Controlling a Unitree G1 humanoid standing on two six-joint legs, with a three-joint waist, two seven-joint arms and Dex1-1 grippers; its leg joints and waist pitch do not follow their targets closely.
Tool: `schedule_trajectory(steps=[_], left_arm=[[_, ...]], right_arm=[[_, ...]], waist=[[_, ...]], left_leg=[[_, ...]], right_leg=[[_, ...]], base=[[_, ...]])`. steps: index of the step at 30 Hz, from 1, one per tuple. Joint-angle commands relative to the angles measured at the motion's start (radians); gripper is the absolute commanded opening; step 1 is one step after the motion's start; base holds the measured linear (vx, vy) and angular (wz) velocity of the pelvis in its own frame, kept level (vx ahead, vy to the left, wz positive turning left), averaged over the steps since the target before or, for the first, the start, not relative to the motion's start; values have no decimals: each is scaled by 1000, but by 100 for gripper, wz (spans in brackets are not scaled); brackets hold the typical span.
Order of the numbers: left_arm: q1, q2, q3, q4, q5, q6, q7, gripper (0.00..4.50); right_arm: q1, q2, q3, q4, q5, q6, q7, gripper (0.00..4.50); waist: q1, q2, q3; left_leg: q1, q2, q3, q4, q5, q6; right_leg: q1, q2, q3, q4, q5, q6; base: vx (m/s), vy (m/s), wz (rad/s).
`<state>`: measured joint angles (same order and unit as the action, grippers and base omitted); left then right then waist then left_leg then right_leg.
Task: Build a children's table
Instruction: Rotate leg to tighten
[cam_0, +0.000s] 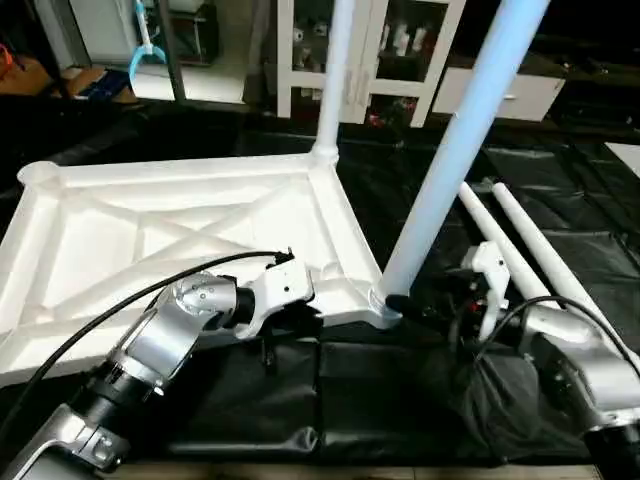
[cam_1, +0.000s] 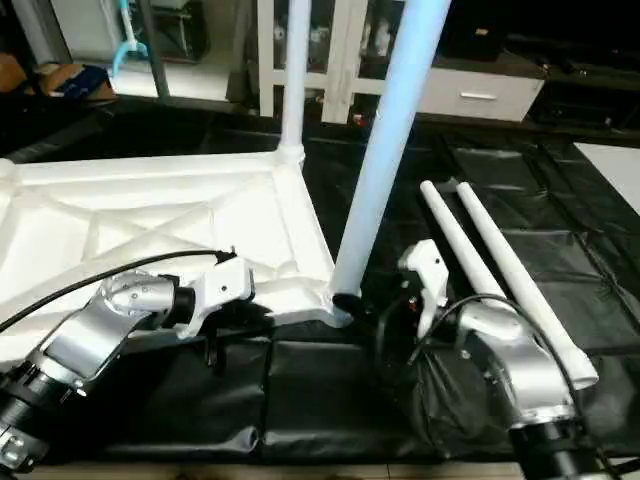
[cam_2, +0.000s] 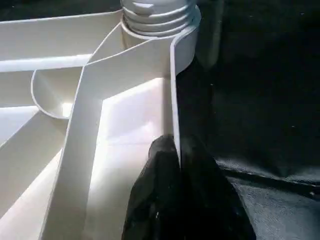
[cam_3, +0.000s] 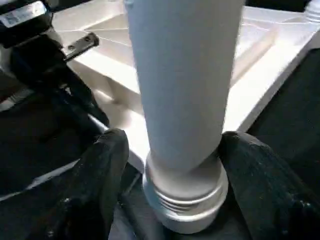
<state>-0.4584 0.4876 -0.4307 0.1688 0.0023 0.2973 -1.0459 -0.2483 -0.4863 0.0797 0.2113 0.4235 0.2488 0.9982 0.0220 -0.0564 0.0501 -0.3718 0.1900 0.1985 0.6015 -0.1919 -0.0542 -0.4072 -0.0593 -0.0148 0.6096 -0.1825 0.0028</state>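
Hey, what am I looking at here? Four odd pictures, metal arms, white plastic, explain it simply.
It is a two-armed robot building a children's table. Two pictures come from its head, two from cameras on its wrists. The tabletop lies upside down on a black cover. Two legs stand in its corners, a far leg and a near leg; two spare legs lie beside. The left gripper pinches the tabletop's edge. The right gripper sits open around the near leg's base.
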Motion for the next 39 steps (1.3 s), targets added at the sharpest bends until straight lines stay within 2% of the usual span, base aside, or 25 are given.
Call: schedule_trajectory(steps=[1, 3, 4, 8, 10, 16, 19, 21, 22, 23, 24, 25, 26, 27, 29, 30, 31, 33, 34, 36, 37, 39], left_arm=[[19, -1, -38, -17, 6, -1, -36, 0], [20, 0, -38, -21, 5, 1, -40, 0], [21, 0, -38, -22, 5, 2, -41, 0], [23, 2, -37, -28, 5, 6, -46, 0], [24, 2, -37, -29, 4, 7, -48, 0], [24, 0, -42, -27, 3, 9, -55, 0], [19, -15, -40, -29, 6, 45, -37, 0], [6, -52, -27, -26, 4, 114, 11, 0], [-3, -73, -20, -18, 8, 136, 41, 0], [-12, -93, -14, -10, 14, 160, 72, 0], [-40, -159, 12, 19, 36, 231, 182, 0], [-40, -159, 12, 19, 36, 231, 182, 0], [-54, -197, 34, 35, 38, 278, 239, 0], [-56, -203, 37, 37, 37, 285, 245, 0], [-74, -252, 65, 51, 27, 349, 298, 0], [-84, -276, 74, 63, 31, 363, 329, 0], [-100, -314, 77, 95, 50, 349, 384, 0], [-106, -331, 78, 110, 58, 339, 410, 0], [-111, -345, 70, 124, 71, 330, 427, 0], [-113, -356, 71, 124, 70, 341, 432, 0], [-113, -356, 68, 122, 75, 344, 434, 0], [-112, -355, 69, 119, 77, 348, 434, 0]], right_arm=[[-24, -2, -14, 22, 12, -7, 33, 280], [-28, 2, -14, 28, 16, -4, 41, 272], [-31, 2, -13, 35, 14, -6, 45, 251], [-37, -2, -16, 48, 15, -5, 57, 237], [-36, -4, -15, 49, 18, -1, 66, 207], [-22, 2, -16, 54, 22, 3, 89, 196], [-22, 36, -35, 87, -6, -27, 6, 195], [-34, 82, -51, 147, -76, -82, -150, 194], [-40, 101, -54, 170, -115, -96, -238, 193], [-46, 123, -64, 186, -140, -97, -322, 192], [-58, 185, -94, 210, -199, -77, -550, 191], [-58, 185, -94, 210, -199, -77, -550, 191], [-61, 215, -107, 215, -229, -61, -663, 191], [-61, 218, -109, 216, -233, -58, -677, 190], [-62, 257, -121, 219, -297, -39, -856, 189], [-59, 289, -137, 216, -318, -40, -945, 189], [-56, 352, -152, 202, -377, -70, -1109, 189], [-61, 379, -147, 203, -391, -83, -1146, 188], [-76, 415, -127, 219, -399, -114, -1149, 188], [-90, 434, -96, 229, -412, -120, -1143, 188], [-95, 446, -93, 232, -397, -146, -1121, 188], [-98, 457, -93, 229, -376, -164, -1090, 188]], waist=[[1, -1, -54], [3, -2, -53], [5, -1, -54], [10, -2, -54], [10, 0, -53], [9, -1, -55], [7, 0, -54], [4, 0, -49], [0, -3, -48], [-2, -1, -48], [-10, 1, -47], [-16, 1, -46], [-20, 0, -49], [-22, -2, -49], [-24, -1, -50], [-26, 0, -52], [-26, 0, -51], [-26, -3, -58], [-25, -1, -59], [-26, 0, -58], [-24, 2, -59], [-24, 3, -59]], left_leg=[[14, 42, -18, -72, -215, 37], [15, 42, -17, -72, -212, 37], [16, 42, -17, -72, -208, 37], [16, 42, -16, -71, -194, 40], [15, 42, -17, -72, -200, 38], [15, 42, -17, -72, -197, 37], [15, 42, -16, -72, -206, 32], [17, 41, -17, -75, -235, 14], [15, 40, -20, -78, -261, 1], [17, 39, -22, -79, -276, -12], [17, 37, -22, -80, -283, -32], [20, 35, -26, -81, -305, -49], [20, 35, -28, -81, -316, -51], [19, 35, -28, -80, -318, -51], [19, 33, -27, -78, -330, -49], [17, 30, -26, -77, -329, -44], [17, 28, -24, -77, -320, -46], [14, 27, -27, -77, -308, -48], [14, 29, -24, -76, -299, -40], [9, 27, -25, -77, -294, -29], [11, 29, -22, -76, -282, -21], [9, 29, -22, -76, -276, -16]], right_leg=[[35, -63, 31, -73, -231, -214], [34, -62, 31, -74, -229, -214], [35, -63, 31, -72, -223, -217], [35, -62, 31, -70, -203, -219], [36, -62, 31, -71, -212, -217], [36, -62, 30, -70, -208, -216], [34, -63, 31, -72, -219, -218], [29, -64, 30, -78, -274, -212], [30, -63, 29, -81, -326, -195], [28, -64, 29, -85, -369, -179], [23, -61, 30, -86, -388, -170], [20, -61, 28, -90, -420, -158], [23, -62, 26, -91, -435, -151], [23, -62, 27, -92, -436, -144], [18, -60, 28, -96, -436, -130], [19, -58, 29, -97, -427, -121], [12, -56, 30, -99, -419, -113], [20, -56, 29, -94, -391, -104], [17, -55, 31, -92, -352, -106], [23, -54, 30, -88, -322, -111], [23, -53, 31, -85, -278, -118], [26, -54, 31, -83, -257, -126]], base=[[0, 0, 0], [0, 0, 0], [0, 0, 0], [0, 0, 0], [0, 0, 0], [0, 0, 0], [0, 0, 0], [0, 0, 0], [0, 0, 0], [0, 0, 0], [0, 0, 0], [0, 0, 0], [0, 0, 0], [0, 0, 0], [0, 0, 0], [0, 0, 0], [0, 0, 0], [0, 0, 0], [0, 0, 0], [0, 0, 0], [0, 0, 0], [0, 0, 0]])
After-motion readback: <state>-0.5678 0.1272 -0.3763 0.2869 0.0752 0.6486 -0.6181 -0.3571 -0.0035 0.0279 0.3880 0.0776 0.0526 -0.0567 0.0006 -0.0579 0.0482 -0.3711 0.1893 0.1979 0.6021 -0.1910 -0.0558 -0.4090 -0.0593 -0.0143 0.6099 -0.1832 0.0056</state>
